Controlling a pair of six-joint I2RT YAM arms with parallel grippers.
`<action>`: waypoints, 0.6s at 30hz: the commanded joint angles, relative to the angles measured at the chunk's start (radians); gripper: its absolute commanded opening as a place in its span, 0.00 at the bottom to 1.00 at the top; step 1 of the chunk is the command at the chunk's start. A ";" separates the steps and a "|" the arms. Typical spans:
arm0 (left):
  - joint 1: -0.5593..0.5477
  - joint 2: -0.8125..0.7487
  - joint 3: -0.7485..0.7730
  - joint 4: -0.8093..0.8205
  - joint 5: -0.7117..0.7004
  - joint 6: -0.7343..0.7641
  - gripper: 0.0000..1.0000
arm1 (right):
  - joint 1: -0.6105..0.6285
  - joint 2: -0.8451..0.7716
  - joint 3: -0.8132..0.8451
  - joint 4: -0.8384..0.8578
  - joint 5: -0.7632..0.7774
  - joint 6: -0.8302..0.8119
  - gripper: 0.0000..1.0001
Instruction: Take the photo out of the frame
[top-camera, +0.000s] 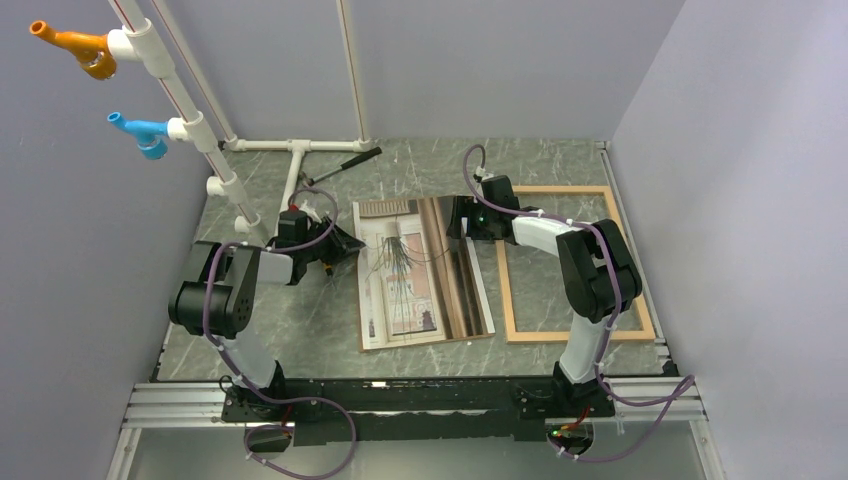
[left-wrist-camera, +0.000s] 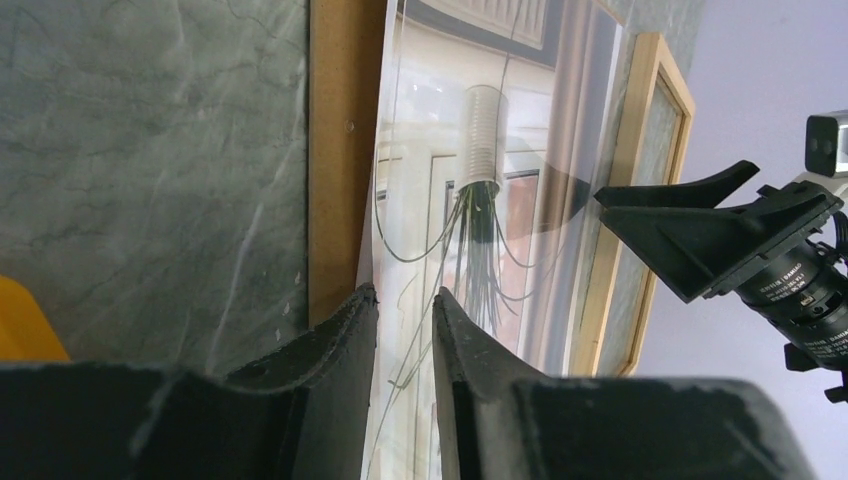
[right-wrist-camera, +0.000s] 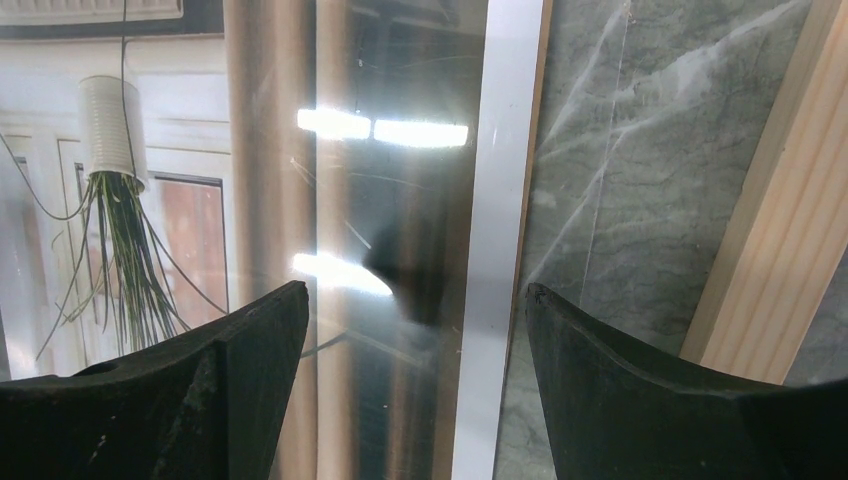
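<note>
Photo (top-camera: 410, 270) is lying outside the frame (top-camera: 580, 334); right gripper (right-wrist-camera: 417, 300) is hanging open above it; left gripper (left-wrist-camera: 402, 300) is not pinching its edge. Closing left gripper is looking next.

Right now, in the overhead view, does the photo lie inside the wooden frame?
No, the frame lies with bare table showing through it, and the photo lies beside it to its left.

Beige plant photo (top-camera: 410, 275) lies just left of the light-wood frame (top-camera: 580, 335).
</note>
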 joint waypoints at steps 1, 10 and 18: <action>-0.012 -0.004 -0.014 0.088 0.083 -0.028 0.32 | 0.011 0.051 -0.011 -0.067 -0.028 0.006 0.81; -0.012 -0.015 0.056 -0.136 -0.019 0.098 0.37 | 0.011 0.056 -0.001 -0.069 -0.030 0.007 0.81; -0.031 -0.028 0.067 -0.206 -0.106 0.149 0.52 | 0.012 0.059 0.004 -0.072 -0.029 0.007 0.81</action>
